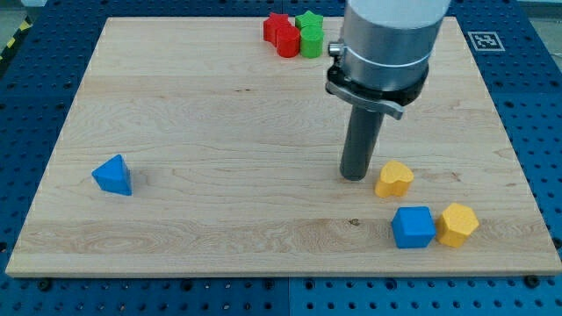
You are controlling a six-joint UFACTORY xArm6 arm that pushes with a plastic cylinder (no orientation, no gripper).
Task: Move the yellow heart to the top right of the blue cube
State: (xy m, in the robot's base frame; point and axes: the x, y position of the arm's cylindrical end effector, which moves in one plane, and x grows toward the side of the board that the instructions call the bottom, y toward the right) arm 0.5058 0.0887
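Where the wooden board point(219, 132) nears the view's lower right, the rod's tip point(356, 178) rests just left of the yellow heart point(394, 178), almost touching it and holding nothing. Below the heart sits the blue cube point(413, 227), with a yellow hexagonal block point(458, 224) touching its right side. A blue triangular block point(113, 175) lies far left. Red blocks point(282, 34) and green blocks point(309, 33) cluster at the top.
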